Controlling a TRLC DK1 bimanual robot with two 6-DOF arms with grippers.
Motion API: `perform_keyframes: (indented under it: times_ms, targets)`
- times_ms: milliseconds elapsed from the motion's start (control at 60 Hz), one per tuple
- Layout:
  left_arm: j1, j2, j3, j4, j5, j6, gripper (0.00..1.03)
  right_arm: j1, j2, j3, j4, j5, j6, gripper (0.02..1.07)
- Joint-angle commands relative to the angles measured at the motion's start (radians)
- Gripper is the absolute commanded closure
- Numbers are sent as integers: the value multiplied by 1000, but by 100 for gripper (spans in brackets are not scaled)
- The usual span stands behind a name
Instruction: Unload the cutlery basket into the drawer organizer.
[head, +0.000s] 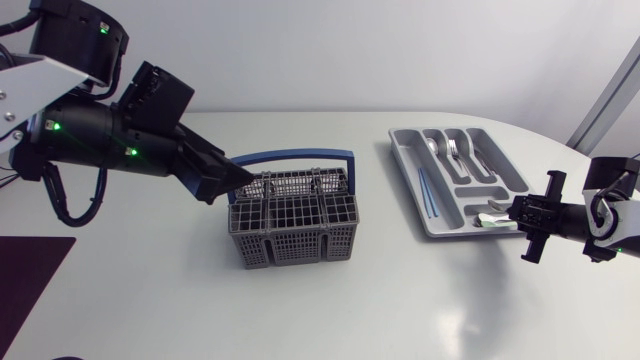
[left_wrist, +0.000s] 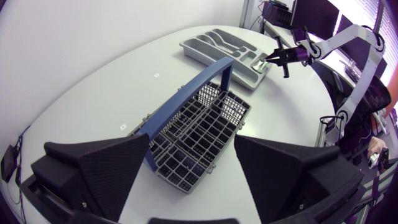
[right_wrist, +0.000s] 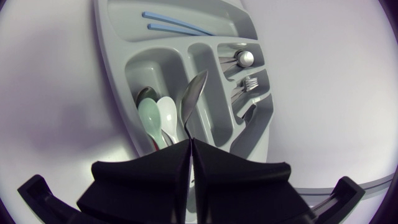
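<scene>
So the grey cutlery basket (head: 293, 228) with the blue handle (head: 300, 157) sits mid-table (head: 150, 310), and the left jaws hang spread wide open right over its 10 o'clock corner, gripping nothing. The drawer organizer (head: 402, 152) is off at the basket's 2 o'clock, well apart, with blue sticks (right_wrist: 171, 25), forks (right_wrist: 249, 82) and pale plastic spoons (right_wrist: 155, 118) lying in its slots. At the organizer's 5 o'clock end the right jaws are clamped on the handle of a metal spoon (right_wrist: 194, 93), its bowl poking out over the compartment with the plastic spoons; can't tell if it's touching down.
</scene>
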Motion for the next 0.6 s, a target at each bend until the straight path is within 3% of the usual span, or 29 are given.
perform_keyframes:
  times_ms: [0, 150, 333, 450, 583]
  targets:
    - [14, -11, -22, -7, -3, 27, 5, 22, 27, -31, 37, 31, -28, 102]
    - [23, -11, -24, -13, -3, 37, 5, 61, 55, -57, 108, 85, -31, 100]
    - [29, -13, -21, -24, -6, 46, 5, 80, 80, -88, 175, 114, -42, 75]
    - [29, -13, -22, -29, -9, 47, 5, 84, 75, -104, 180, 124, -45, 51]
    - [29, -19, -19, -33, -20, 54, 5, 84, 34, -129, 179, 124, -54, 40]
